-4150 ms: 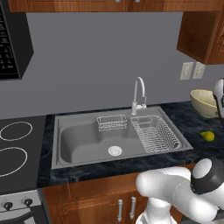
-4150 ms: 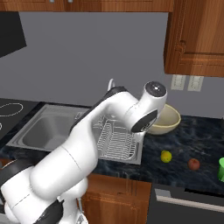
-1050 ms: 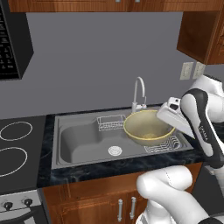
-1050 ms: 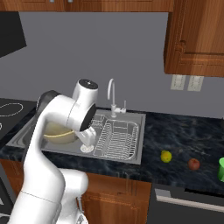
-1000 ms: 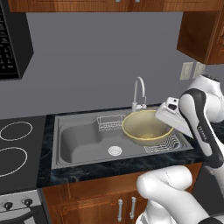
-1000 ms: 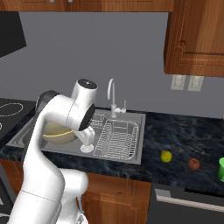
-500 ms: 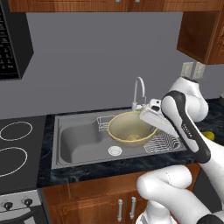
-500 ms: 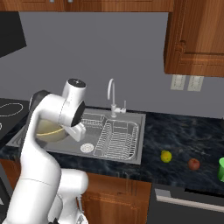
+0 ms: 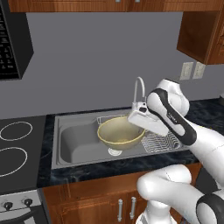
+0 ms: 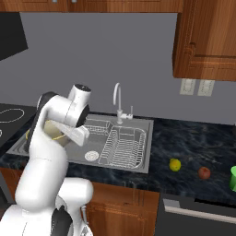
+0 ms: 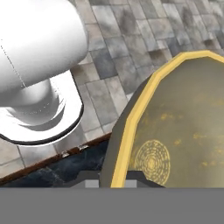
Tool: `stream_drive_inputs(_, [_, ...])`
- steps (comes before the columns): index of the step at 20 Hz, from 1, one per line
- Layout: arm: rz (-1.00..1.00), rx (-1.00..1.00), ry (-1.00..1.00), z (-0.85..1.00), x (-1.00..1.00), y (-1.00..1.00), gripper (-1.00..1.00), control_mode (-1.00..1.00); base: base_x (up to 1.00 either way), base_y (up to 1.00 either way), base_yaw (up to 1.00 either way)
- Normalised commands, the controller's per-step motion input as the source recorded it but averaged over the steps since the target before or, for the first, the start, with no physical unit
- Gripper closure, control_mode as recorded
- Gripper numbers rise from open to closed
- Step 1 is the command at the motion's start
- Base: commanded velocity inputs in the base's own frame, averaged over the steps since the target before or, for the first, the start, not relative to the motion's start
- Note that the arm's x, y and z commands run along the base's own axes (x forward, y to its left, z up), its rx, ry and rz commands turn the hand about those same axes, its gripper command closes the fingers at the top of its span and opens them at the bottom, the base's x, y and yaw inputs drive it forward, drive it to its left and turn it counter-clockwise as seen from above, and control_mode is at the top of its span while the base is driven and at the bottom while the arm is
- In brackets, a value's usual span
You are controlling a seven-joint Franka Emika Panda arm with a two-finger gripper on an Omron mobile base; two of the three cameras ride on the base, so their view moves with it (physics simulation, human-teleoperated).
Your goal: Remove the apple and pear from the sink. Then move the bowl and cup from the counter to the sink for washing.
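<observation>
Pale yellow-tan, the bowl (image 9: 120,132) is hanging over the middle of the sink (image 9: 72,142), above the round drain and clear of the basin floor, pinched by its right rim. The fingers (image 11: 112,177) are clamping that rim between them, one tip on each side of the yellow edge. The pear (image 10: 174,164) and the apple (image 10: 204,173) are already lying out on the table (image 10: 193,150), near its front edge to the right of the sink, so the fruit half of the job looks done. The green cup (image 10: 233,177) is waiting further right, at the picture's edge, and looks to be the last thing to fetch once the bowl is set down. The left half of the basin is lying open, with plenty of room to lower into. The wire rack (image 10: 123,146) is filling the right half and the faucet (image 9: 138,91) is rising just behind the bowl, so those are the sides to mind.
</observation>
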Motion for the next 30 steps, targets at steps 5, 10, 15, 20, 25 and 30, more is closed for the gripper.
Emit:
stream_drive_inputs(5, [0.13, 0.04, 0.13, -0.23, 0.42, 0.27, 1.00, -1.00, 0.00, 0.00, 0.00])
stream_drive_inputs(10, [0.12, 0.02, 0.05, -0.22, 0.42, 0.21, 1.00, -1.00, 0.00, 0.00, 0.00])
stream_drive_inputs(15, [0.08, 0.01, 0.01, -0.22, 0.43, 0.17, 1.00, -1.00, 0.00, 0.00, 0.00])
stream_drive_inputs(20, [0.04, 0.02, 0.00, -0.22, 0.42, 0.12, 1.00, -1.00, 0.00, 0.00, 0.00])
stream_drive_inputs(25, [0.02, 0.01, 0.00, -0.23, 0.41, 0.15, 1.00, -1.00, 0.00, 0.00, 0.00])
stream_drive_inputs(30, [0.03, 0.04, 0.00, -0.28, 0.34, 0.18, 1.00, -1.00, 0.00, 0.00, 0.00])
